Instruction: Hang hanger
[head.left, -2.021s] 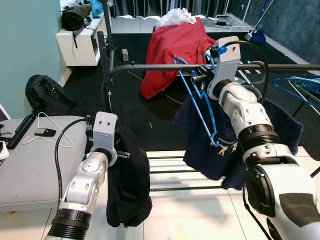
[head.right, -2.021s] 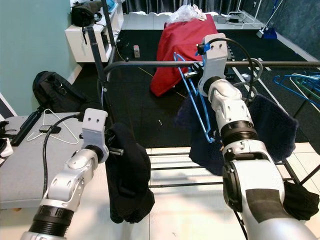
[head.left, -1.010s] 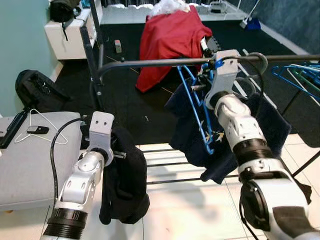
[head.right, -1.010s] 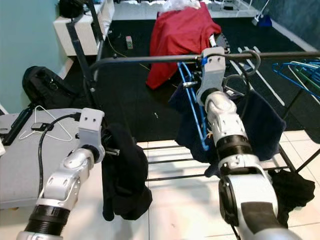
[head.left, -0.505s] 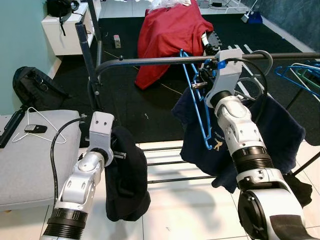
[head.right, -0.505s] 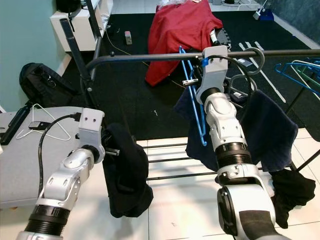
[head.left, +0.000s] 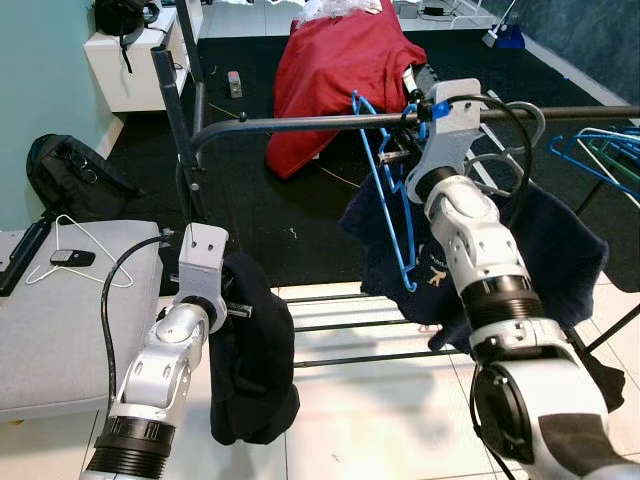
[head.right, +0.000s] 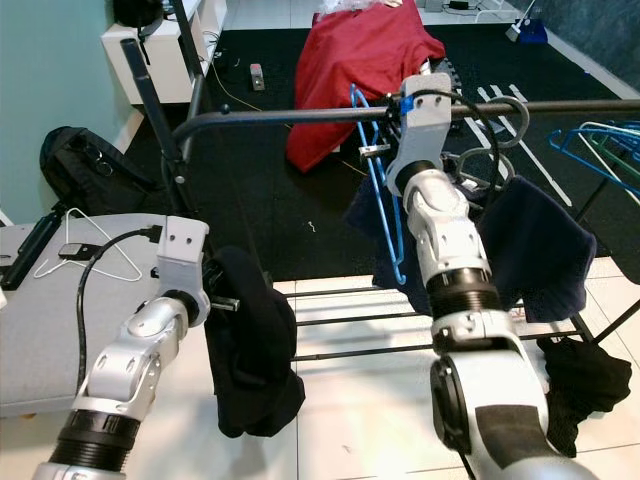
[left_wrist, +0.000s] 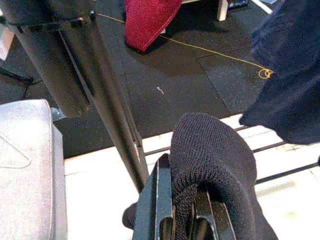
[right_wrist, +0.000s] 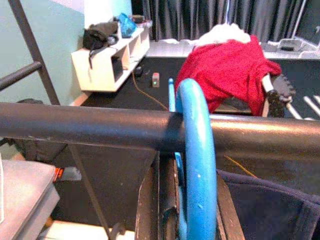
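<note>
A blue hanger (head.left: 385, 190) in front of a navy garment (head.left: 540, 250) hangs at the black rail (head.left: 290, 124) of the clothes rack. My right gripper (right_wrist: 185, 200) is shut on the hanger just under its hook (right_wrist: 196, 130), and the hook curves across the rail (right_wrist: 75, 125); whether it rests on the rail I cannot tell. My left gripper (left_wrist: 185, 220) is held low beside the rack's left post, shut on a black knit garment (head.left: 255, 350) that droops from it.
A red cloth (head.left: 340, 70) drapes a chair behind the rack. More blue and green hangers (head.left: 600, 160) hang at the rail's right end. A grey bench (head.left: 60, 340) at left holds a white hanger (head.left: 85, 250). A black backpack (head.left: 70, 175) lies on the floor.
The camera has shifted over the two seconds. My right arm has carried the hanger slightly left along the rail. The left arm still holds the black garment as before.
</note>
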